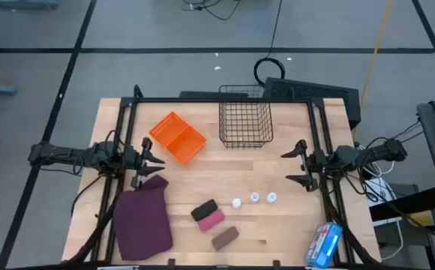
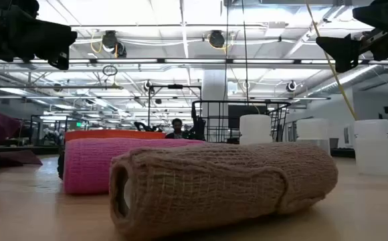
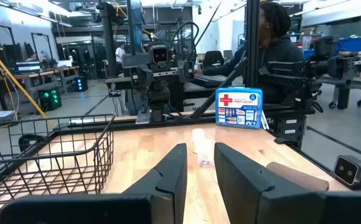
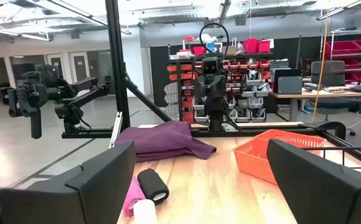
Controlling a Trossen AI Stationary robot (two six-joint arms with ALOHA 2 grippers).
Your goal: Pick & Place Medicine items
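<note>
Three tiny white bottles (image 1: 254, 199) stand upright in a row on the wooden table, right of centre toward the near edge. They rise behind the rolls in the low view (image 2: 313, 131). My left gripper (image 1: 156, 158) hovers open over the table's left side, between the orange tray (image 1: 177, 137) and the maroon cloth (image 1: 142, 217). In its wrist view the bottles (image 3: 199, 147) stand far ahead of the fingers. My right gripper (image 1: 291, 167) hovers open over the right side, just beyond the bottles. One bottle (image 4: 144, 212) shows at the lower edge of its wrist view.
A black wire basket (image 1: 245, 124) stands at the far middle. Black (image 1: 204, 209), pink (image 1: 212, 220) and brown (image 1: 225, 238) bandage rolls lie left of the bottles. A blue-and-white first-aid packet (image 1: 324, 244) sits at the near right corner. A person (image 3: 279, 43) sits beyond the table's right edge.
</note>
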